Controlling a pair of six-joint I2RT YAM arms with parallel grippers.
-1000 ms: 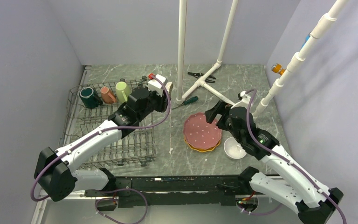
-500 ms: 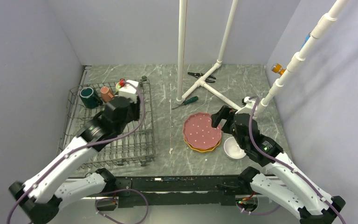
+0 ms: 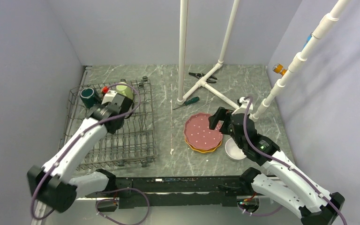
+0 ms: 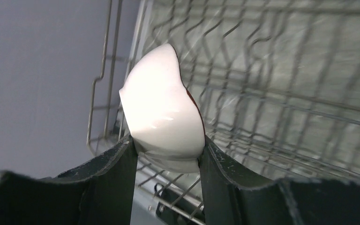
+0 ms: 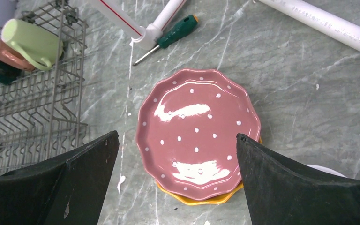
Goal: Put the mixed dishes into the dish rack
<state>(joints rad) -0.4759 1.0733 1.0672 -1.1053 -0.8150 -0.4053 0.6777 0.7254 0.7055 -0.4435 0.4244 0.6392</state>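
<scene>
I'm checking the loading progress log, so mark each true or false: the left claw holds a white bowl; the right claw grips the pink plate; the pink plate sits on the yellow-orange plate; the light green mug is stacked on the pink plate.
1. The left claw holds a white bowl over the dish rack. True.
2. The right claw grips the pink plate. False: it hovers open above it.
3. The pink plate sits on the yellow-orange plate. True.
4. The light green mug is stacked on the pink plate. False: it is in the dish rack.
</scene>
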